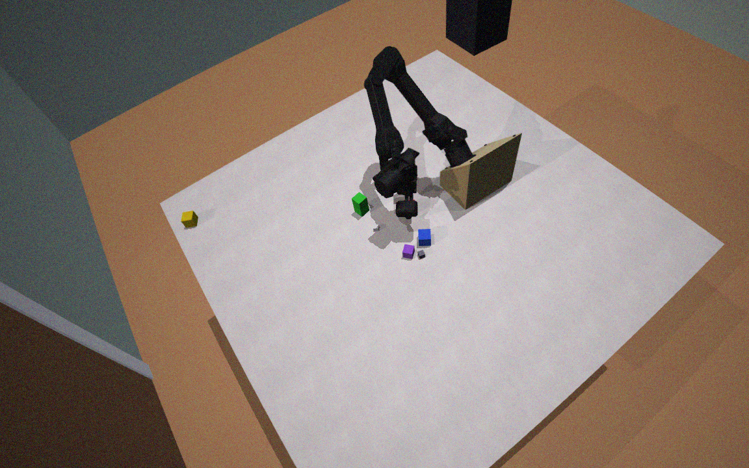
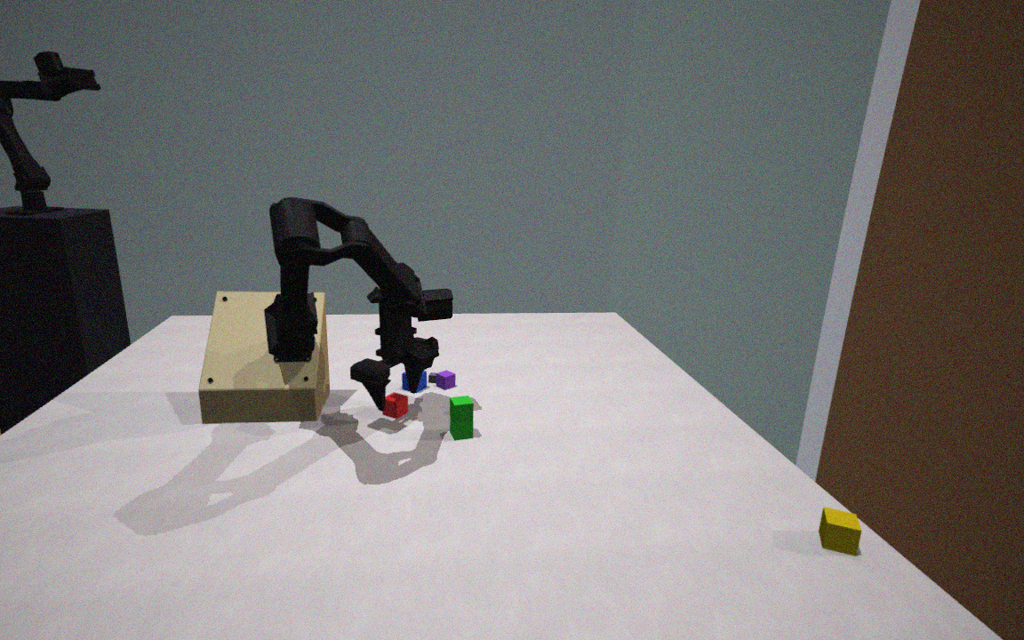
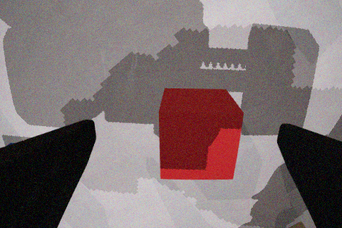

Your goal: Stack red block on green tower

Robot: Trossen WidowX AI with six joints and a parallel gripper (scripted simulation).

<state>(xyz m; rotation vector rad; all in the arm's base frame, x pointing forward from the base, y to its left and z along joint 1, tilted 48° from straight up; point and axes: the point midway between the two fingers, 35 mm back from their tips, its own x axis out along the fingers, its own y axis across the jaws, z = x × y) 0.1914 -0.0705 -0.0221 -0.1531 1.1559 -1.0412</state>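
Note:
The red block [image 2: 396,405] [image 3: 199,132] sits on the white table top. My gripper [image 2: 398,399] [image 3: 188,132] is open and points down over it. In the wrist view the block lies between the two spread fingertips, a little nearer the right one, with a gap on each side; neither finger touches it. In the top view the block is hidden behind the gripper. The green tower [image 1: 360,205] [image 2: 461,419] stands upright a short way from the gripper, with nothing on top.
Near the gripper are a blue block [image 1: 424,237], a purple block [image 1: 407,251] [image 2: 445,380] and a small dark cube [image 1: 421,254]. A yellow block [image 1: 189,219] [image 2: 840,532] lies far off near the edge. The arm stands on a wooden wedge [image 1: 491,171] [image 2: 261,406].

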